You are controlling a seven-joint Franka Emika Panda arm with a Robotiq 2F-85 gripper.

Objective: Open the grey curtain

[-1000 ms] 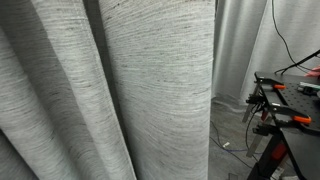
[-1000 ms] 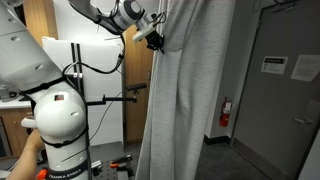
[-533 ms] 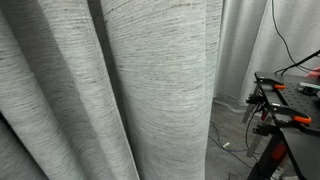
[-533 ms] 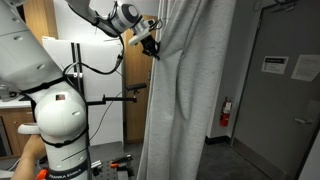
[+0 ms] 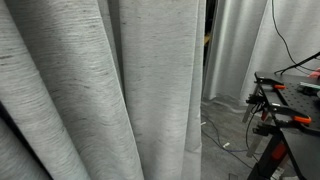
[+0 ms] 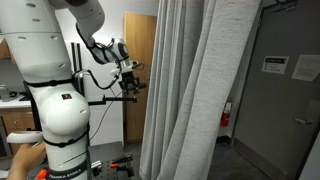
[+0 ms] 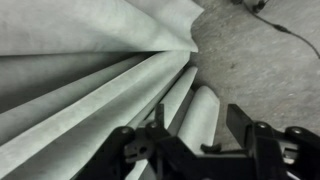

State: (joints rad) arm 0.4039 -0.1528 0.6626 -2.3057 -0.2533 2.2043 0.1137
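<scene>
Gripper (image 6: 132,84) has pulled back clear of the grey curtain (image 6: 185,90); fingers (image 7: 258,145) spread, holding nothing. Curtain edge has shifted aside in an exterior view (image 5: 150,90); opening looks mostly done.

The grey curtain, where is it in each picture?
Exterior view: the grey curtain fills the left and middle, from top to bottom.
Exterior view: the grey curtain hangs in the middle, from the top edge down.
Wrist view: the grey curtain spreads its long folds over the left and middle.
Shared landmark: the grey floor lies to the right of the curtain's edge in every picture.
</scene>
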